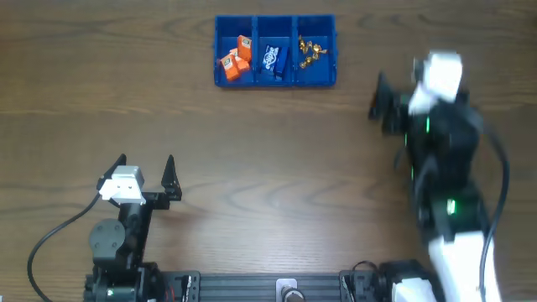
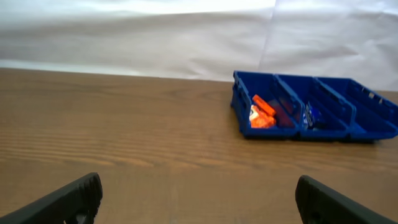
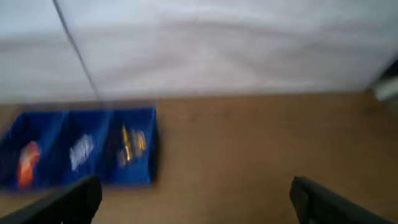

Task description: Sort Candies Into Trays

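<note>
We see the blue three-compartment plastic tray (image 1: 275,82) at the far middle of the wooden desk (image 1: 268,168). Its long axis runs left to right, and candies (image 1: 236,57) lie in it by colour. Our right pincer (image 1: 376,96), spread, is nearer, off the gold end. The left pincer (image 1: 146,164), also spread, sits well apart.

You have a brown wood-grain tabletop (image 1: 277,159), its grain running side to side in the top view. Beyond its far edge stands a white backdrop (image 2: 124,37), lightly creased like sheeting, with one vertical seam (image 2: 268,37) in it. The light is even and diffuse. The tabletop shows a soft sheen and only faint shadows.
</note>
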`<state>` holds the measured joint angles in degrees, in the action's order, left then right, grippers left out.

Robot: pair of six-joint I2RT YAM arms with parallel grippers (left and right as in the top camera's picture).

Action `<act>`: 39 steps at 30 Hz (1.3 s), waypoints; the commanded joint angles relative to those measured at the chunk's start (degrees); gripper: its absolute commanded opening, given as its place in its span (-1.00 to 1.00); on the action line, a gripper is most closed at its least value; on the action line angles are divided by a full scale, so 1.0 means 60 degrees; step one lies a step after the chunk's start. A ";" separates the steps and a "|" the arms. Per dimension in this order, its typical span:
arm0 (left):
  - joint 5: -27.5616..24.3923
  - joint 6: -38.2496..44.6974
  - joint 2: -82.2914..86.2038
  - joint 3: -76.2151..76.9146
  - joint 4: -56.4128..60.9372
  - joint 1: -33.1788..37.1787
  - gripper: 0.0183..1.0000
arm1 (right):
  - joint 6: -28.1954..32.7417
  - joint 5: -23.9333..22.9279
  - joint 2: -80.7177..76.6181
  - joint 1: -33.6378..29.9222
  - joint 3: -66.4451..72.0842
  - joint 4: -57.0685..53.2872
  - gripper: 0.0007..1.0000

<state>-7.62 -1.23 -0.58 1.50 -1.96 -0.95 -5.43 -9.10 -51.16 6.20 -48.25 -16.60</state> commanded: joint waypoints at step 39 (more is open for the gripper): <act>-0.0200 0.0069 0.0036 -0.0197 -0.0299 0.0029 0.99 | 0.0200 0.1614 0.8499 -0.1060 0.7967 0.1982 1.00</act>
<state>-7.62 -1.23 -0.62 1.50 -1.98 -0.95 -4.93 0.30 -0.67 -0.62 -0.84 -4.67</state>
